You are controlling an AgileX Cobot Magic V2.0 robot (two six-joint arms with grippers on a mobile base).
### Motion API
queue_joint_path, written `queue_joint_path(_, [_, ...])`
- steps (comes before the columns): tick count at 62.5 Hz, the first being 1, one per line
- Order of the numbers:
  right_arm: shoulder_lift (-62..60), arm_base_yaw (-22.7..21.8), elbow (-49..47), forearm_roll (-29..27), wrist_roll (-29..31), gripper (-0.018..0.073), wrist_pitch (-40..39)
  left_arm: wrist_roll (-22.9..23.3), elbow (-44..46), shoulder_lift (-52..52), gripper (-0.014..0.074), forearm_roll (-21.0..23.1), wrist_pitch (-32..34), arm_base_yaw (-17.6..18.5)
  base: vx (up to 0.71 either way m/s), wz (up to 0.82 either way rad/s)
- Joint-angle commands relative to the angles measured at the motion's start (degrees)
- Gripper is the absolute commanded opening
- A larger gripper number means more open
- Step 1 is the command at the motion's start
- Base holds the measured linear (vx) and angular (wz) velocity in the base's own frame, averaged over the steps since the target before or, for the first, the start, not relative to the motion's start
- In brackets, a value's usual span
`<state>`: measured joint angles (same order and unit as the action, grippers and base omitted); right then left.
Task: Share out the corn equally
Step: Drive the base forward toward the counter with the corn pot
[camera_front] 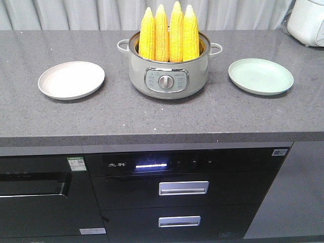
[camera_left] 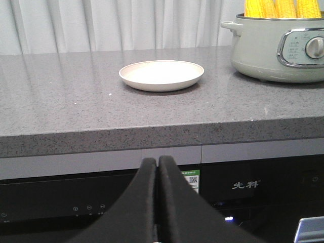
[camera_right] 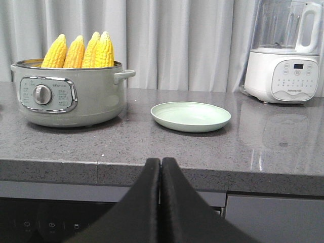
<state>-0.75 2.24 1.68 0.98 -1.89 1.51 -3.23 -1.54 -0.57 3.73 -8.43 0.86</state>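
Four corn cobs (camera_front: 169, 33) stand upright in the round grey-green pot (camera_front: 166, 76) mid bench (camera_front: 152, 119), long axes vertical, tapered tips up, kernels in rows. Smooth beige plate (camera_front: 71, 80) on the left, mint plate (camera_front: 260, 76) on the right. The left claw (camera_left: 158, 164) and right claw (camera_right: 160, 166) are each pressed together, empty.

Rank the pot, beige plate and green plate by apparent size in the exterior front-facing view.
1. The pot, clearly largest.
2. The beige plate and green plate look about alike; I can't rank them.
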Motion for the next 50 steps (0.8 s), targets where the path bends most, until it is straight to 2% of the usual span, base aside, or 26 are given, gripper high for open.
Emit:
queue_joint_path(1, [-0.2, -0.4, 0.5, 0.6, 0.5, -0.0004, -4.1, 0.6, -0.2, -1.0, -0.0007, 0.1, 4.5, 0.0, 0.06, -0.02])
queue_joint_path(50, [-0.2, -0.4, 0.5, 0.6, 0.5, -0.0004, -4.1, 0.6, -0.2, -1.0, -0.0007, 0.1, 4.5, 0.0, 0.06, 0.00])
